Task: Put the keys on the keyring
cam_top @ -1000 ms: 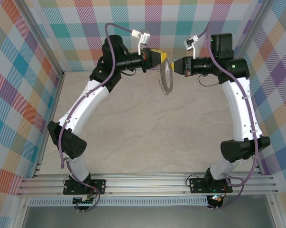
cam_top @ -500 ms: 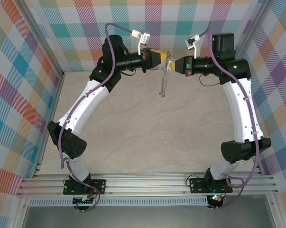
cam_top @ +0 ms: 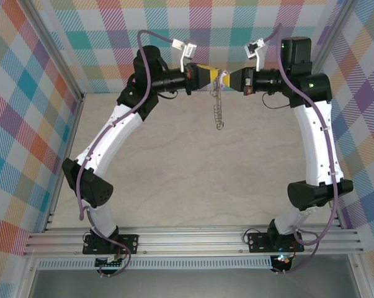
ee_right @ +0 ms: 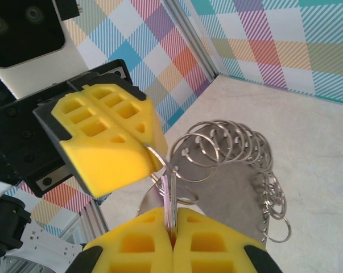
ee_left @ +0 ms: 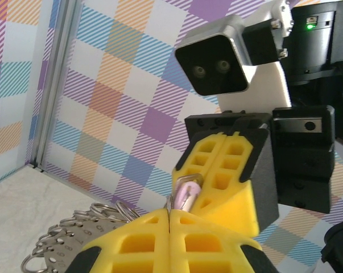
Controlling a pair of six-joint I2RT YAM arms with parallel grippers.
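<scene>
Top external view: the two arms meet tip to tip near the far wall, raised over the surface point(cam_top: 174, 161). The left gripper point(cam_top: 215, 75) has its jaws clamped on the keyring point(cam_top: 219, 110), whose chain dangles free below. The right gripper point(cam_top: 226, 79) has its jaws pinched on the key point(ee_right: 170, 200), with the blade against the ring wire. I can't tell whether it is threaded.

My right gripper point(ee_right: 172, 228) clamped on the key point(ee_right: 169, 205), blade upright; the left gripper point(ee_right: 139, 137) opposite, pinching the keyring point(ee_right: 239, 151); linked rings hanging before the desk point(ee_right: 310, 148)
</scene>
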